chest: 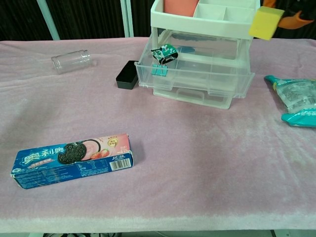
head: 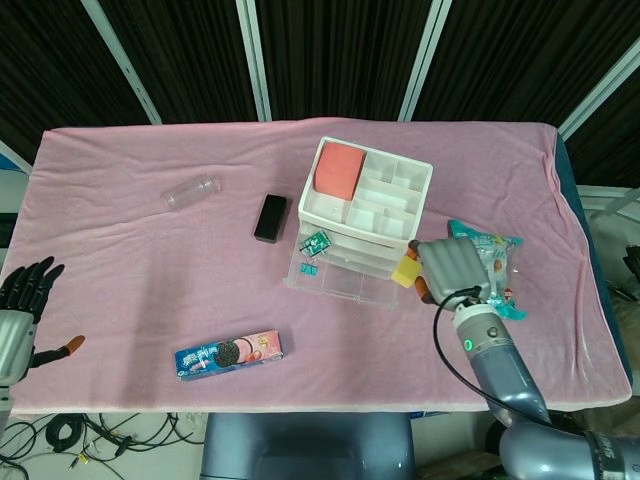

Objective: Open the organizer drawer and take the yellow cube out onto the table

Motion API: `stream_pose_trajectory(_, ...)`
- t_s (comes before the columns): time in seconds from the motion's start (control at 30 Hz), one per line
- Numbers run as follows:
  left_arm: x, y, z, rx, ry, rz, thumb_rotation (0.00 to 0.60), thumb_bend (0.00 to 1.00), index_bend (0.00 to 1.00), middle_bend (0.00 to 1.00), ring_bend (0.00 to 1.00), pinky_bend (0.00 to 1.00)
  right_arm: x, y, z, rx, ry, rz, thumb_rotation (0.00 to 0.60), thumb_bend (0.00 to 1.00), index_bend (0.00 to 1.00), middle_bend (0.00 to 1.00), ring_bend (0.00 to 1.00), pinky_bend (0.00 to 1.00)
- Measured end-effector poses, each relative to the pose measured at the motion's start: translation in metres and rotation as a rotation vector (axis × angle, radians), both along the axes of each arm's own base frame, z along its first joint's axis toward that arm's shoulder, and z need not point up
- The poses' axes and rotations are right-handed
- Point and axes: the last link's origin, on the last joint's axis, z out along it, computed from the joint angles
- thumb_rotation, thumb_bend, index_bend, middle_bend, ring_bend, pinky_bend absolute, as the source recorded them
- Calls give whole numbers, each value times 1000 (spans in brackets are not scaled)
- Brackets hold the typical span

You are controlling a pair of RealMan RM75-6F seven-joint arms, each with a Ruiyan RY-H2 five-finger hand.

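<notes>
The white organizer (head: 367, 198) (chest: 207, 19) stands mid-table with its clear drawer (head: 340, 275) (chest: 197, 79) pulled open toward me. My right hand (head: 452, 268) holds the yellow cube (head: 405, 271) (chest: 266, 23) in the air, just right of the drawer and clear of it. In the chest view two orange fingertips show beside the cube. My left hand (head: 20, 300) hangs at the table's left edge, fingers spread and holding nothing.
A green packet and a teal binder clip (head: 314, 245) (chest: 163, 55) lie in the drawer's left end. A teal snack bag (head: 488, 268) (chest: 296, 98) sits to the right, a black box (head: 269, 217) and clear jar (head: 189, 191) to the left, a cookie box (head: 231, 353) (chest: 74, 159) near the front.
</notes>
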Motion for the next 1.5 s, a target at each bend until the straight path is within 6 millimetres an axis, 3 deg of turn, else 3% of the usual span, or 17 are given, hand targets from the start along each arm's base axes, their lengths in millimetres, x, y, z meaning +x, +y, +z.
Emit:
stream_pose_trajectory(0.3, 1, -1, 0, 4, 3, -3, 600, 0, 0, 0, 0, 0, -62, 25, 20, 8, -28, -86, 600, 404, 586, 875, 944, 866)
stream_pose_trajectory(0.53, 1, -1, -1, 3, 5, -6, 600, 0, 0, 0, 0, 0, -97, 39, 14, 44, -13, -141, 600, 404, 586, 875, 944, 866)
stream_pose_trajectory(0.77, 1, -1, -1, 2, 2, -3, 600, 0, 0, 0, 0, 0, -113, 43, -16, 104, -31, -149, 600, 405, 586, 875, 944, 866)
stream_pose_trajectory(1.2, 1, -1, -1, -2, -1, -2, 600, 0, 0, 0, 0, 0, -128, 45, -91, 163, -68, -141, 600, 404, 586, 875, 944, 865)
stream_pose_trajectory(1.5, 1, -1, -1, -4, -2, -3, 600, 0, 0, 0, 0, 0, -140, 46, -115, 148, -47, -155, 600, 403, 586, 875, 943, 865)
